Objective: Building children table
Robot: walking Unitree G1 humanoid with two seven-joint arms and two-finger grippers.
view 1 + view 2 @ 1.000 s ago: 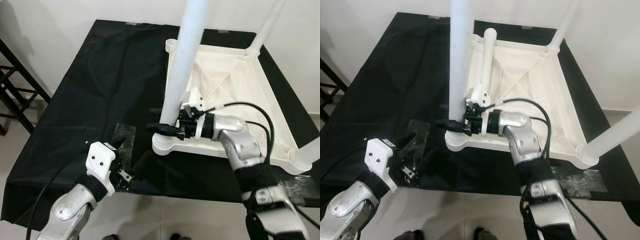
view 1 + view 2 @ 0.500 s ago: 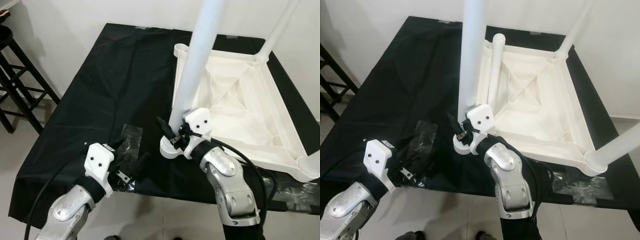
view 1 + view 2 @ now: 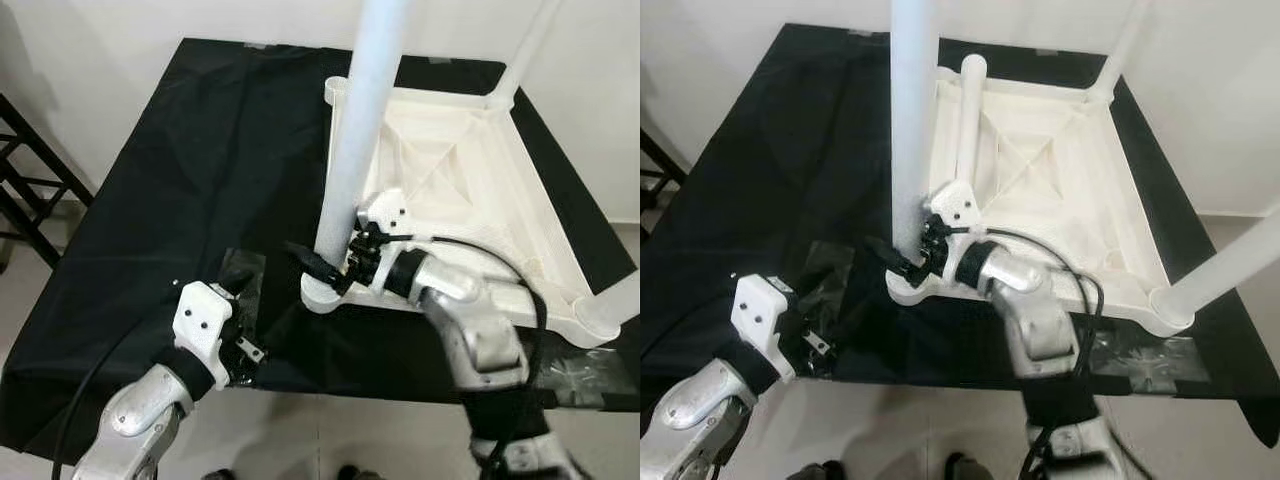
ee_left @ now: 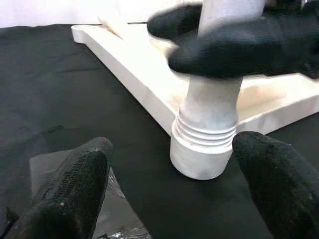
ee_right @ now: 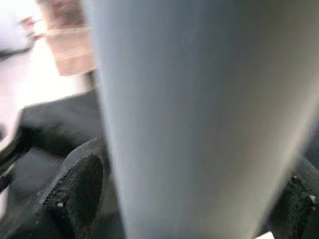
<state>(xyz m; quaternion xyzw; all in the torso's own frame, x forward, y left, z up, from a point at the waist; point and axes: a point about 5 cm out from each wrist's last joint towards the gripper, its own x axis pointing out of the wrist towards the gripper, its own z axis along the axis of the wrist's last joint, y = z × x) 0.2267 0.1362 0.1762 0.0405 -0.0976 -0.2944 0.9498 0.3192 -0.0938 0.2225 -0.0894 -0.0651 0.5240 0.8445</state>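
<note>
Left eye view: the white children's table [image 3: 470,190] is lying upside down on a black cloth [image 3: 200,170] (no brand, label or writing is readable on it). Three legs are standing up from its corners: the near-left leg [image 3: 355,140], a far-right leg [image 3: 525,50] and a near-right leg [image 3: 1230,270]; a fourth tube [image 3: 965,110] is lying along the table's left edge. The right gripper [image 3: 335,262] is open around the near-left leg just above its threaded base, one finger on each side. The left gripper [image 4: 174,199] is hovering low over the cloth near that corner socket [image 4: 202,159], fingers [image 4: 70,191] spread and holding nothing. One crinkled clear plastic bag [image 3: 240,285] is lying beside it, another [image 3: 1155,355] by the near-right corner.
</note>
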